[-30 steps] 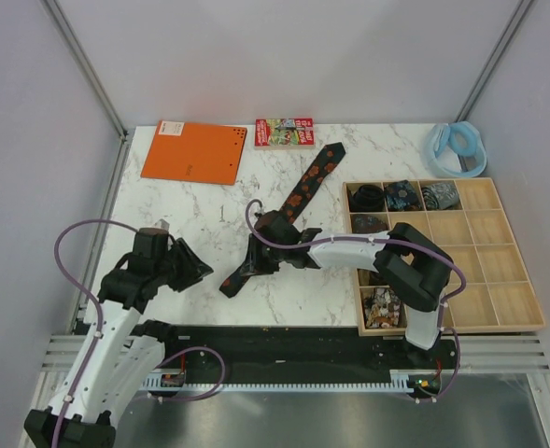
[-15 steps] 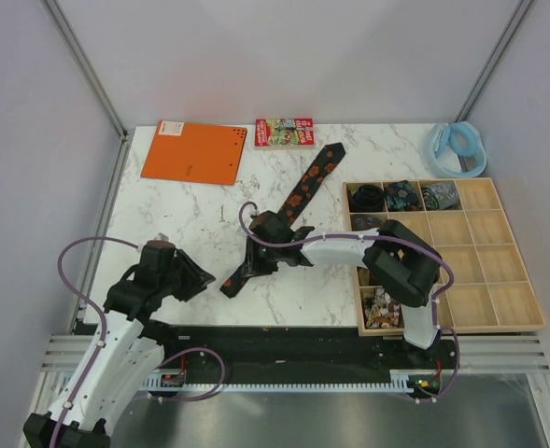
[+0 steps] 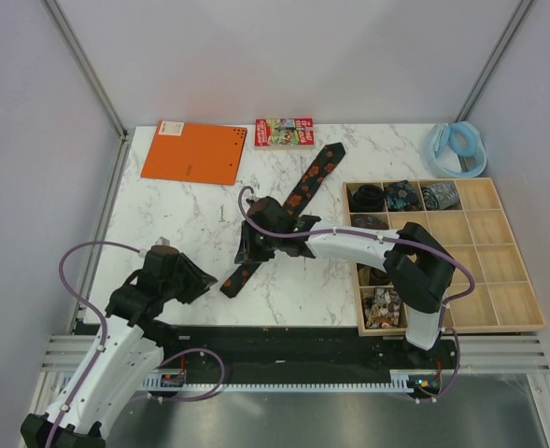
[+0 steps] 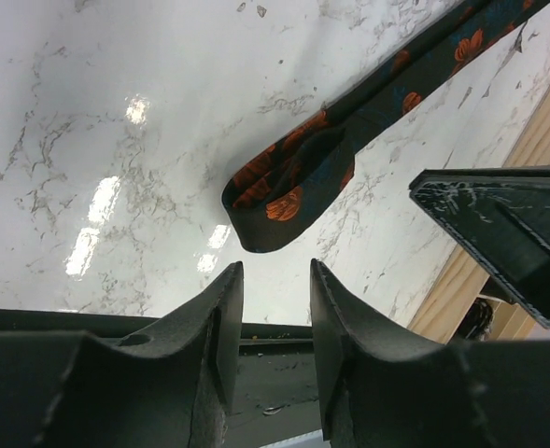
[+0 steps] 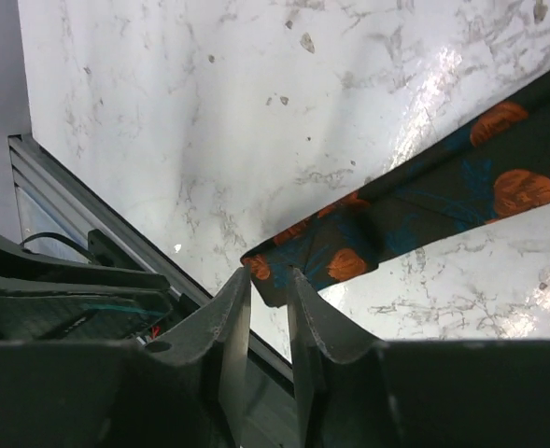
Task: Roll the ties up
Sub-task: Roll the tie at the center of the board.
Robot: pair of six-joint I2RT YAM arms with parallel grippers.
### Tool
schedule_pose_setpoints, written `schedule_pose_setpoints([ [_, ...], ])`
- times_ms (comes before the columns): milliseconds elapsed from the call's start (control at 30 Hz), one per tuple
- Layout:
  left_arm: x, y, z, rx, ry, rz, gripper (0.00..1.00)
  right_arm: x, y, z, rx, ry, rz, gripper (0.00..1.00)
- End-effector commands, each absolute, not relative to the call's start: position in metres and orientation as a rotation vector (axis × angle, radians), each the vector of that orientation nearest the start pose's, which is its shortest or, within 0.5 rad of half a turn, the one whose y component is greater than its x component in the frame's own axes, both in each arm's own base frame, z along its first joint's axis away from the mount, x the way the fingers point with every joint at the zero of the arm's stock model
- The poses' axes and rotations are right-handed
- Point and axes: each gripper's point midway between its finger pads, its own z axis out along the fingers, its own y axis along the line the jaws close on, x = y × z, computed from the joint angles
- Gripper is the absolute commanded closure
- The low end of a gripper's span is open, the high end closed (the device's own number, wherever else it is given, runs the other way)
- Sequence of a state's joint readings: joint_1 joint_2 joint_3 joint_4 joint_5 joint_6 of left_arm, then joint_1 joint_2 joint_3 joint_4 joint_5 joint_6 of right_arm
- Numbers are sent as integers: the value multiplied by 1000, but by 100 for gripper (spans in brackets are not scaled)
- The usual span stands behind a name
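The flowered tie (image 3: 314, 175) lay diagonally on the desk (image 3: 181, 219), its near end folded (barely a first turn). The right claw (image 5: 268, 276) was narrow at that fold; whether it gripped, I could not tell. The left claw (image 4: 271, 273) was narrow and empty. Next: pinch and wind.

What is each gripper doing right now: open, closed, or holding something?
Left gripper: open by a narrow gap, holding nothing.
Right gripper: open by a narrow gap, holding nothing, poised over the flowered tie.

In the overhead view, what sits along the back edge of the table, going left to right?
orange notebook → colourful booklet → pale blue ring
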State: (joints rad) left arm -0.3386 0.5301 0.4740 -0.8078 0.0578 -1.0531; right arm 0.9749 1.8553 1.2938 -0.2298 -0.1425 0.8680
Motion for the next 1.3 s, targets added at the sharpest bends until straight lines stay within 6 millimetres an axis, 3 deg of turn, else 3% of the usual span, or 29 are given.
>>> schedule_pose_setpoints([
  [0, 166, -108, 90, -902, 2370, -689, 58, 236, 441, 106, -245, 2564, 972, 71],
  [200, 166, -118, 80, -892, 2395, -740, 56, 236, 447, 75, -266, 2614, 956, 75],
  [600, 167, -132, 65, -868, 2410, -795, 55, 237, 445, 40, -245, 2667, 943, 77],
  [833, 165, -136, 51, -879, 2435, -774, 52, 233, 440, 30, -241, 2690, 937, 77],
  [1100, 169, -135, 48, -899, 2389, -758, 44, 227, 435, 25, -238, 2699, 946, 78],
  [1267, 169, -137, 41, -980, 2366, -782, 43, 225, 434, 20, -229, 2705, 949, 78],
])
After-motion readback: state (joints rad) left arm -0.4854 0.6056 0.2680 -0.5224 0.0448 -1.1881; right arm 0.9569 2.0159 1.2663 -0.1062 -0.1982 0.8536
